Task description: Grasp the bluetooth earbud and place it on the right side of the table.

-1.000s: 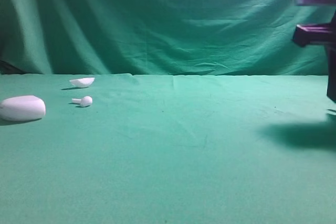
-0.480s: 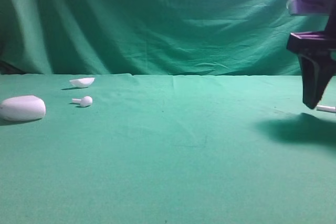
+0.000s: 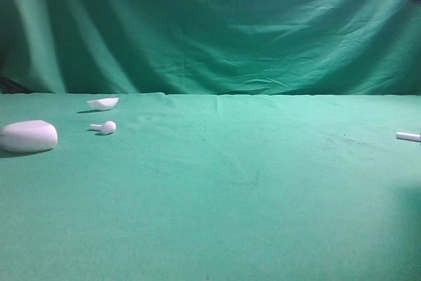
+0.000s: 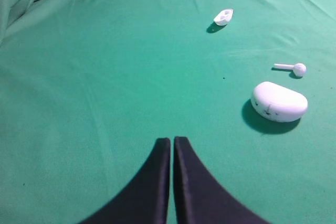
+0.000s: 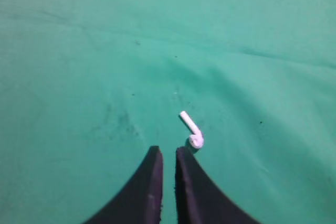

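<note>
The bluetooth earbud (image 5: 191, 130) lies on the green table cloth (image 5: 79, 51), its thin stem pointing away, just beyond my right gripper's fingertips and apart from them. In the high view only its stem (image 3: 408, 136) shows, at the far right edge of the table (image 3: 250, 189). My right gripper (image 5: 168, 150) is empty, its jaws nearly together with a narrow gap. It is out of the high view. My left gripper (image 4: 171, 140) is shut and empty over bare cloth.
At the far left are a white oval case (image 3: 28, 136), a plain white earbud (image 3: 105, 126) and a small white shell-like piece (image 3: 103, 102). The left wrist view shows the case (image 4: 279, 102), the plain earbud (image 4: 292, 68) and the shell piece (image 4: 223, 17). A green backdrop hangs behind.
My right gripper has risen and left the high view at the upper right. The bluetooth earbud stays lying on the cloth at the right edge. The left side has not moved.
</note>
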